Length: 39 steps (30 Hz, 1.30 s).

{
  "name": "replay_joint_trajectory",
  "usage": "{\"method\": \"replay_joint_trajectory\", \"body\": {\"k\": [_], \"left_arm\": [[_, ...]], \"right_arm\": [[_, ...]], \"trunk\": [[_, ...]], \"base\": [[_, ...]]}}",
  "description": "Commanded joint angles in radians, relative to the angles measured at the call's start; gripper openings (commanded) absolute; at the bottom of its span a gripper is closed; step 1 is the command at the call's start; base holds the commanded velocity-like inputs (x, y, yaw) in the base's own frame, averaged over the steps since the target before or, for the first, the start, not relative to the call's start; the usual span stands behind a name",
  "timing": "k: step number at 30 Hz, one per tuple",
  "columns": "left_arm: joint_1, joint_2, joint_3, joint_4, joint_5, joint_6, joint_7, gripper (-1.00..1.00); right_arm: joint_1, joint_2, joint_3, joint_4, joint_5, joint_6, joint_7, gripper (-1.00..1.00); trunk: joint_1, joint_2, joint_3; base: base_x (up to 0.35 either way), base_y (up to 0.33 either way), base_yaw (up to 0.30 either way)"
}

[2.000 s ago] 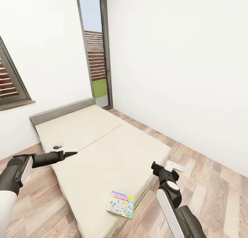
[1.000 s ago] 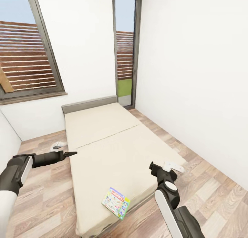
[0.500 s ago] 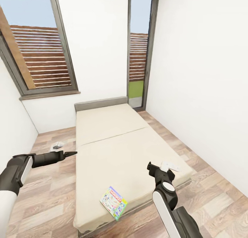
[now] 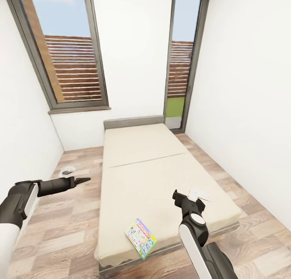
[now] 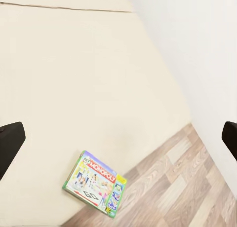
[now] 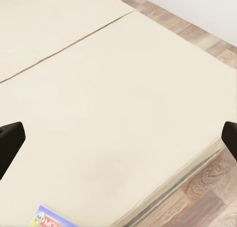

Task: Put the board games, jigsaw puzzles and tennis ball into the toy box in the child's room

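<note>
Plainly, board game (image 5: 95, 183) cover reads "Monopoly".

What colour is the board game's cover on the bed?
Pale green board game with a red logo, clearest in left wrist view.

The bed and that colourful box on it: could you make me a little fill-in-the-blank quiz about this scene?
1. The board game lies flat on the ____.
2. The bed has ____ cream mattress halves.
3. The floor is made of ____ planks.
4. Both the left claw and the right claw are ____, holding nothing.

Missing words: bed; two; wood; open
</note>
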Motion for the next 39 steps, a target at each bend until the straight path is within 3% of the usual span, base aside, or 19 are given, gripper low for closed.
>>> {"method": "replay_joint_trajectory", "body": {"k": [1, 11, 23, 35, 39], "left_arm": [[-0.001, 0.0, 0.001, 0.0, 0.003, 0.009, -0.001, 1.0], [-0.001, 0.0, 0.0, 0.0, 0.003, 0.009, -0.001, 1.0], [-0.001, 0.0, 0.002, 0.0, 0.003, 0.009, -0.001, 1.0], [-0.001, 0.0, 0.002, 0.0, 0.003, 0.009, -0.001, 1.0], [-0.001, 0.001, 0.002, 0.0, 0.003, 0.009, -0.001, 1.0]], "right_arm": [[-0.001, 0.0, 0.001, -0.001, -0.006, 0.005, -0.007, 1.0], [-0.001, 0.0, 0.001, -0.002, -0.005, 0.005, -0.007, 1.0], [-0.001, -0.003, 0.002, -0.002, -0.004, 0.0, -0.004, 1.0], [-0.001, -0.014, -0.001, 0.0, -0.007, 0.006, 0.002, 1.0], [-0.001, -0.004, -0.001, 0.0, -0.007, 0.005, 0.004, 1.0]], "trunk": [[0.001, -0.002, -0.001], [0.001, -0.002, 0.007], [0.001, -0.002, 0.016], [0.001, -0.002, 0.017], [0.001, -0.002, 0.017]], "base": [[-0.027, -0.003, 0.264], [-0.098, -0.006, 0.264], [-0.074, -0.155, 0.261], [-0.002, -0.012, 0.04], [-0.004, -0.035, 0.001]]}}
